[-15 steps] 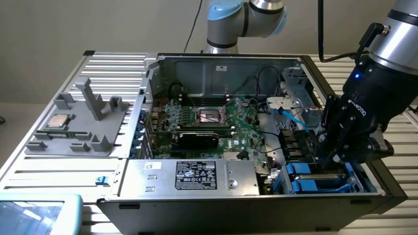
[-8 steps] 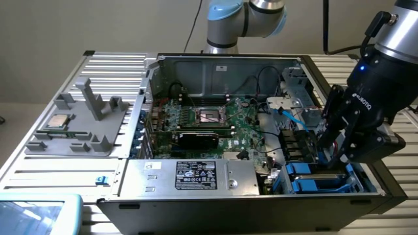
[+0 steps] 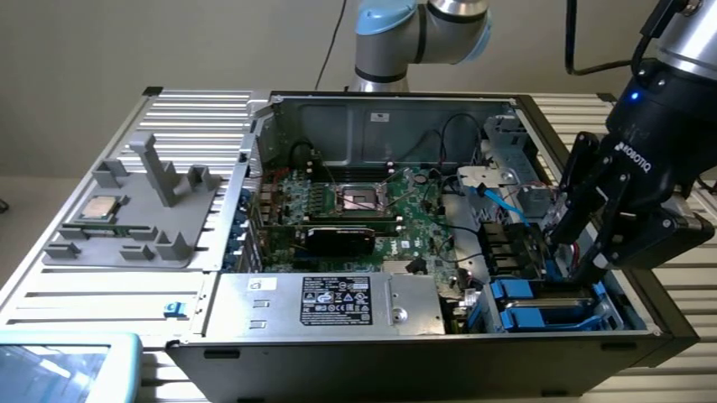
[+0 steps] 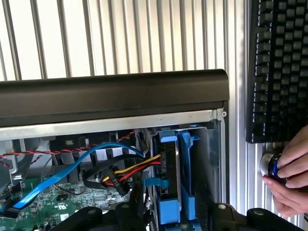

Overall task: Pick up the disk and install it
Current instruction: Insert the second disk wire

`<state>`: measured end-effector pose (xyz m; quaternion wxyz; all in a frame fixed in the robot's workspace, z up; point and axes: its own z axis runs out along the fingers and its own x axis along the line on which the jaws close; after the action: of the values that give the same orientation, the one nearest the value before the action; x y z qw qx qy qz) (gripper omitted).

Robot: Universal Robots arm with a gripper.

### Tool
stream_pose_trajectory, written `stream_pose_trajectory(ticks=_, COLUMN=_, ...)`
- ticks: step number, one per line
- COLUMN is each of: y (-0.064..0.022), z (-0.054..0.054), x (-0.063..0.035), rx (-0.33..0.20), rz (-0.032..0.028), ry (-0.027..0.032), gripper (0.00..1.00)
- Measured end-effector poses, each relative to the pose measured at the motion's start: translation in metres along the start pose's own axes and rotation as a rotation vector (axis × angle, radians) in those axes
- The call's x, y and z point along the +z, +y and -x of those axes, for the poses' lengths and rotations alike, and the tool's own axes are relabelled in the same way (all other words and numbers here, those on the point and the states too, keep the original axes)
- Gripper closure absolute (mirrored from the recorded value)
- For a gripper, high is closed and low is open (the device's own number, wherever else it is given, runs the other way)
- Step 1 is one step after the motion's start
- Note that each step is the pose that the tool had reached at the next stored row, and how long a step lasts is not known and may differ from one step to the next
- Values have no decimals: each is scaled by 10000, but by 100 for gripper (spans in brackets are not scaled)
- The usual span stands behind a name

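Observation:
My gripper (image 3: 573, 256) hangs open over the drive bay at the near corner of the open computer case (image 3: 392, 109), on the exterior view's right, with nothing between its fingers (image 3: 569, 193). Just below it the disk (image 3: 525, 290) sits in the bay, its blue carrier showing. In the wrist view the disk (image 4: 167, 192) stands on edge in the bay, in line with the gap between my fingers. A second blue-fronted drive (image 4: 188, 163) sits right beside it. I cannot tell whether my fingers touch either one.
Blue, yellow and red cables (image 4: 96, 159) run from the motherboard (image 3: 370, 210) toward the bay. The power supply (image 3: 325, 302) fills the case's near side. A grey fixture tray holds a processor chip (image 3: 101, 207). A keyboard (image 4: 279, 67) and a hand (image 4: 291, 178) on a knob lie beside the case.

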<state>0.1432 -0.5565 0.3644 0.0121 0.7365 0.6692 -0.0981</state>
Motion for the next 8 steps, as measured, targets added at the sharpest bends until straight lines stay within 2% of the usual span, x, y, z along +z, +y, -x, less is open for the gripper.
stream_pose_trajectory(ticks=8, y=0, z=0, x=0, rx=0, rz=0, ry=4, gripper=46)
